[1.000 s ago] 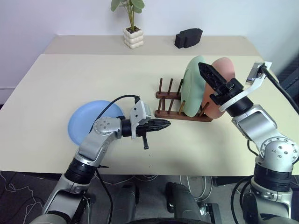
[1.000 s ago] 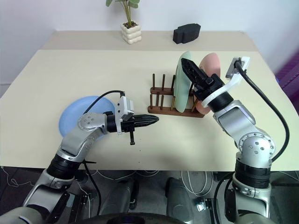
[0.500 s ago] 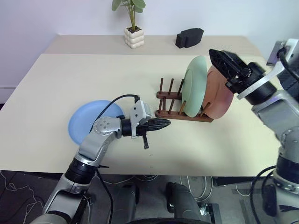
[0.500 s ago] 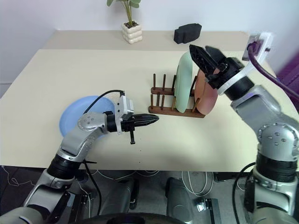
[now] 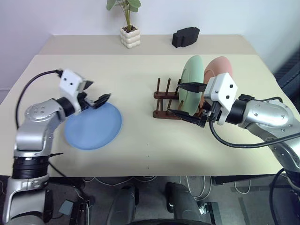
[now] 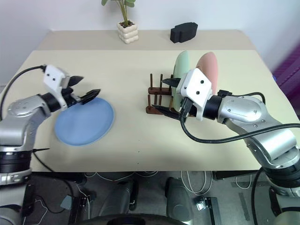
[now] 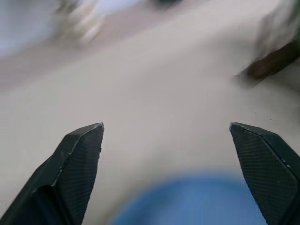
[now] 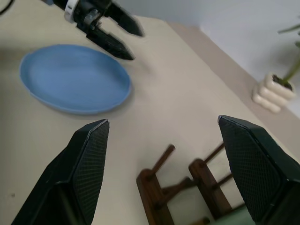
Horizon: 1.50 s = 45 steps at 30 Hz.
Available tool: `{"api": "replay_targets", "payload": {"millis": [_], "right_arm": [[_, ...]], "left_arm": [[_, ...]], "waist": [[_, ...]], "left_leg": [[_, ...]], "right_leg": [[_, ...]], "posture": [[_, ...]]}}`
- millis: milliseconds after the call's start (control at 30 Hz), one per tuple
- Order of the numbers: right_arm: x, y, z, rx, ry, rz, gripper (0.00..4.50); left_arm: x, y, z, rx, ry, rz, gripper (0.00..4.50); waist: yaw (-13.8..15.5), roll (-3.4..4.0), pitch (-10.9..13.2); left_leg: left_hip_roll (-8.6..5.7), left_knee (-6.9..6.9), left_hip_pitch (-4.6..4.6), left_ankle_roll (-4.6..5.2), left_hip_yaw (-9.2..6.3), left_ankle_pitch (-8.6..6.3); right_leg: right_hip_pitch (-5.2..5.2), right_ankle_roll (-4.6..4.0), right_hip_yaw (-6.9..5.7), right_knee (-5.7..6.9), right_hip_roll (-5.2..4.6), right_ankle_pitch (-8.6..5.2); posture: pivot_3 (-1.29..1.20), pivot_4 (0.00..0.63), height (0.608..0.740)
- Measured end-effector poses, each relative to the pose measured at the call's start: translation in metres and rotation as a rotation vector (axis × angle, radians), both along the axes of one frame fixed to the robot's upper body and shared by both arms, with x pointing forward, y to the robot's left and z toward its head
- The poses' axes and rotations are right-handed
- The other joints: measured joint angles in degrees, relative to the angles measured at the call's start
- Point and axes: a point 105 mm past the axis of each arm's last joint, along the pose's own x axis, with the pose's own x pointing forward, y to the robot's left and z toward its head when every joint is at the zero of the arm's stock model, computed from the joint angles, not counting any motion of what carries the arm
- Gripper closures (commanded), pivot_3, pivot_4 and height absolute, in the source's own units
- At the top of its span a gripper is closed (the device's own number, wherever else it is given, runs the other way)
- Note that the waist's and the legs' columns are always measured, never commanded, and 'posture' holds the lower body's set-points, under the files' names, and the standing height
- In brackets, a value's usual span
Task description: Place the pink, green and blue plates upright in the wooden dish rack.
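we see our left tool (image 5: 96,97) spread wide and empty above the far edge of the blue plate (image 5: 93,127), which lies flat on the bench (image 5: 140,75) well apart from the wooden dish rack (image 5: 167,101). our right tool (image 5: 187,102) also stands wide open with nothing in it, hanging just in front of the rack. the green plate (image 5: 191,83) and the pink plate (image 5: 216,68) stand upright side by side in the rack's right end, the pink one outermost.
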Motion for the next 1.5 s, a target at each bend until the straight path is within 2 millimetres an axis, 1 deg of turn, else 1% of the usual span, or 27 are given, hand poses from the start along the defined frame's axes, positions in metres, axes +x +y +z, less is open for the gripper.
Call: {"api": "replay_targets", "payload": {"millis": [67,133,267,467,500,567,633,767,800,833,900,967,1033,1067,1100,1167,1200,1233,1300,1333,1367,1433,1500], "right_arm": [[0.001,0.002,-0.001,0.002,-0.002,0.013,0.71],[0.003,0.004,-0.003,0.010,0.002,0.023,0.71],[0.005,0.006,-0.005,0.012,0.004,0.039,0.71],[0.007,0.010,-0.007,0.020,0.006,0.051,0.71],[0.007,0.010,-0.007,0.021,0.005,0.052,0.71],[0.007,0.010,-0.008,0.019,0.004,0.054,0.71],[0.007,0.010,-0.008,0.015,0.000,0.049,0.71],[0.008,0.010,-0.010,0.012,0.000,0.041,0.71],[0.008,0.009,-0.010,0.011,0.000,0.039,0.71],[0.008,0.009,-0.010,0.009,0.000,0.037,0.71],[0.008,0.009,-0.011,0.006,-0.002,0.033,0.71],[0.009,0.008,-0.011,0.001,-0.005,0.028,0.71],[0.010,0.008,-0.011,-0.005,-0.012,0.020,0.71],[0.010,0.008,-0.011,-0.007,-0.017,0.017,0.71],[0.011,0.007,-0.011,-0.013,-0.027,0.011,0.71],[0.013,0.008,-0.009,-0.028,-0.056,0.001,0.71],[0.014,0.011,-0.005,-0.037,-0.087,0.000,0.71],[0.016,0.012,-0.001,-0.045,-0.123,-0.006,0.71],[0.023,0.014,0.005,-0.073,-0.188,-0.027,0.71],[0.027,0.016,0.005,-0.085,-0.216,-0.041,0.71],[0.030,0.017,0.004,-0.096,-0.232,-0.049,0.71],[0.035,0.021,0.001,-0.125,-0.271,-0.058,0.71],[0.044,0.028,0.001,-0.183,-0.360,-0.079,0.71]], "left_arm": [[-0.007,0.025,-0.010,0.008,0.080,0.117,0.07],[-0.015,0.040,-0.013,-0.045,0.134,0.181,0.07],[-0.030,0.054,-0.026,0.023,0.246,0.259,0.07],[-0.037,0.057,-0.045,-0.019,0.355,0.312,0.07],[-0.037,0.055,-0.050,-0.039,0.373,0.311,0.30],[-0.039,0.050,-0.061,-0.077,0.405,0.297,0.92],[-0.039,0.045,-0.062,-0.100,0.406,0.279,1.90],[-0.036,0.052,-0.062,-0.107,0.394,0.314,3.97],[-0.036,0.053,-0.060,-0.110,0.386,0.313,4.34],[-0.034,0.051,-0.057,-0.117,0.375,0.304,4.48],[-0.029,0.048,-0.053,-0.141,0.347,0.290,4.48],[-0.021,0.035,-0.048,-0.234,0.291,0.255,4.48],[-0.012,0.021,-0.035,-0.307,0.214,0.215,4.48],[-0.008,0.018,-0.027,-0.320,0.177,0.209,4.48],[-0.001,0.017,-0.015,-0.343,0.115,0.217,4.48],[0.013,0.018,0.026,-0.396,-0.064,0.250,4.48],[0.017,0.019,0.054,-0.413,-0.168,0.258,4.48],[0.019,0.018,0.077,-0.420,-0.248,0.253,4.48],[0.017,0.009,0.113,-0.413,-0.372,0.215,4.48],[0.016,0.003,0.124,-0.395,-0.412,0.191,4.48],[0.016,-0.002,0.128,-0.375,-0.427,0.176,4.48],[0.019,-0.012,0.130,-0.342,-0.432,0.155,4.48],[0.023,-0.028,0.136,-0.305,-0.439,0.119,4.48]], "waist": [[0.00,-0.14,0.09],[0.05,-0.20,0.12],[0.09,-0.21,0.14],[-0.03,-0.23,0.14],[-0.02,-0.23,0.14],[-0.01,-0.23,0.14],[0.02,-0.23,0.13],[0.15,-0.20,0.11],[0.22,-0.19,0.11],[0.42,-0.17,0.09],[0.88,-0.16,0.08],[1.45,-0.19,0.09],[1.69,-0.40,0.11],[1.53,-0.45,0.11],[1.43,-0.45,0.11],[1.35,-0.55,0.16],[1.26,-0.56,0.17],[1.14,-0.56,0.17],[0.85,-0.54,0.16],[0.79,-0.54,0.16],[0.76,-0.54,0.16],[0.76,-0.54,0.16],[0.77,-0.55,0.17]], "left_leg": [[0.02,0.00,0.00,0.00,-0.07,0.00],[0.02,0.00,0.00,-0.01,-0.16,0.00],[0.00,-0.01,0.00,-0.02,-0.19,0.00],[0.00,-0.03,0.00,-0.02,-0.20,0.00],[0.00,-0.04,0.00,-0.02,-0.20,0.00],[0.00,-0.04,0.00,-0.03,-0.20,0.00],[0.00,-0.04,0.01,-0.03,-0.20,0.00],[-0.02,-0.03,0.03,-0.04,-0.20,0.00],[-0.02,-0.03,0.03,-0.04,-0.20,0.00],[-0.02,-0.03,0.04,-0.04,-0.20,0.00],[-0.03,-0.02,0.06,-0.06,-0.19,0.01],[-0.03,0.03,0.03,-0.08,-0.19,0.03],[-0.06,0.07,-0.03,-0.10,-0.19,0.04],[-0.06,0.07,-0.03,-0.10,-0.19,0.04],[-0.07,0.06,-0.03,-0.10,-0.19,0.04],[-0.08,0.07,-0.04,-0.13,-0.18,0.06],[-0.08,0.06,-0.04,-0.14,-0.14,0.06],[-0.08,0.04,-0.03,-0.14,-0.11,0.06],[-0.08,-0.01,0.00,-0.15,0.02,0.06],[-0.08,-0.03,0.02,-0.15,0.04,0.07],[-0.08,-0.05,0.02,-0.15,0.03,0.07],[-0.08,-0.05,0.02,-0.16,0.01,0.08],[-0.08,-0.04,0.01,-0.22,0.01,0.11]], "right_leg": [[-0.01,-0.02,-0.02,0.02,0.00,0.00],[-0.01,-0.03,-0.02,0.01,0.00,0.01],[-0.02,-0.17,-0.01,0.01,-0.03,0.08],[-0.04,-0.17,-0.02,0.02,-0.02,0.09],[-0.05,-0.17,-0.02,0.02,-0.02,0.09],[-0.05,-0.17,-0.02,0.02,-0.02,0.09],[-0.05,-0.19,-0.02,0.04,-0.03,0.09],[-0.03,-0.19,-0.01,0.04,-0.04,0.09],[-0.03,-0.19,-0.02,0.04,-0.05,0.09],[-0.01,-0.20,-0.01,0.04,-0.06,0.09],[-0.01,-0.20,-0.01,0.04,-0.06,0.10],[0.03,-0.20,-0.03,0.03,-0.07,0.10],[0.04,-0.18,-0.07,0.01,-0.07,0.12],[0.04,-0.11,-0.06,0.00,-0.07,0.16],[0.03,-0.07,-0.05,0.01,-0.07,0.19],[0.00,-0.07,-0.08,0.02,-0.04,0.23],[-0.01,-0.04,-0.09,0.03,-0.03,0.25],[-0.02,-0.03,-0.08,0.03,-0.03,0.26],[-0.02,0.00,-0.05,0.02,-0.03,0.26],[-0.02,0.01,-0.04,0.03,-0.03,0.26],[-0.02,0.01,-0.05,0.04,-0.03,0.26],[-0.03,0.01,-0.05,0.06,-0.01,0.27],[-0.05,0.00,-0.05,0.09,0.00,0.27]], "posture": [[0.00,0.150,0.740],[0.00,0.150,0.740],[0.00,0.150,0.740],[0.00,0.150,0.740],[0.00,0.150,0.740],[0.00,0.150,0.740],[0.00,0.150,0.740],[0.00,0.150,0.740],[0.00,0.150,0.740],[0.00,0.150,0.740],[0.00,0.150,0.740],[0.00,0.150,0.740],[0.00,0.150,0.740],[0.00,0.150,0.740],[0.00,0.150,0.740],[0.00,0.150,0.740],[0.00,0.150,0.740],[0.00,0.150,0.740],[0.00,0.150,0.740],[0.00,0.150,0.740],[0.00,0.150,0.740],[0.00,0.150,0.740],[0.00,0.150,0.740]]}}
